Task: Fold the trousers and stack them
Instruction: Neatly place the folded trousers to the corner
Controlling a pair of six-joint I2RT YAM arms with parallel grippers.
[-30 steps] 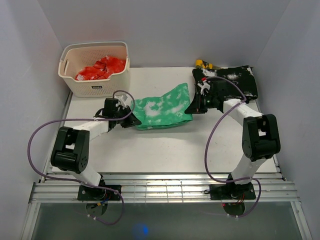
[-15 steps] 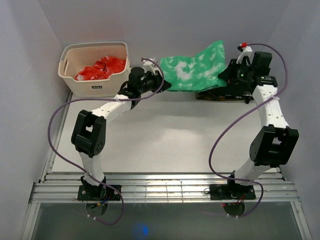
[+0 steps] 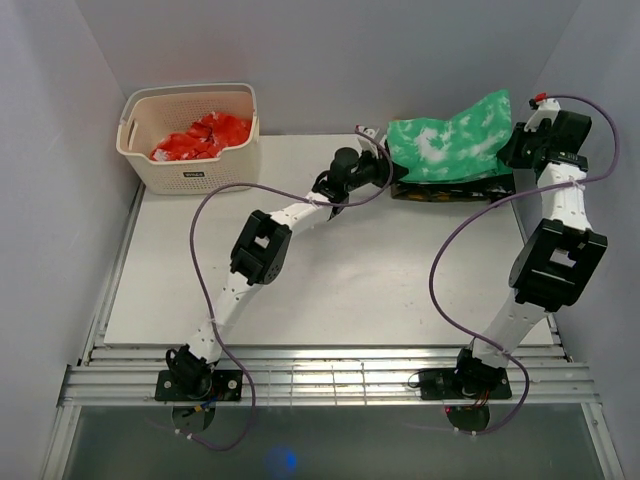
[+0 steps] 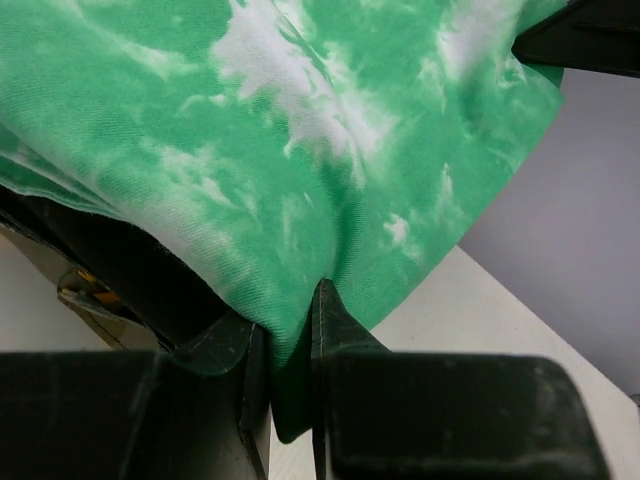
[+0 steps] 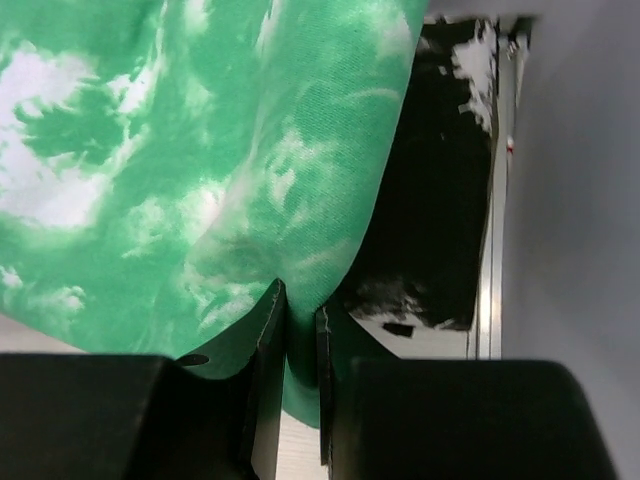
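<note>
The folded trousers [image 3: 450, 140], bright green with white blotches, hang stretched between both grippers just above the black white-speckled folded garment [image 3: 455, 187] at the table's back right. My left gripper [image 3: 385, 165] is shut on their left edge. In the left wrist view the cloth [image 4: 300, 150] is pinched between the fingers of the left gripper [image 4: 290, 320]. My right gripper [image 3: 515, 150] is shut on the right edge. In the right wrist view the right gripper [image 5: 295, 305] holds the green cloth [image 5: 200, 150], with the black garment [image 5: 440, 200] beneath.
A cream basket [image 3: 190, 175] holding red cloth [image 3: 200, 135] stands at the back left. The white walls close in behind and to the right of the black garment. The left arm stretches diagonally across the white tabletop [image 3: 330, 290].
Both arms have lifted the folded trousers from the middle of the table and carried them back and to the right, over the black garment. Both grips on the cloth persist.
</note>
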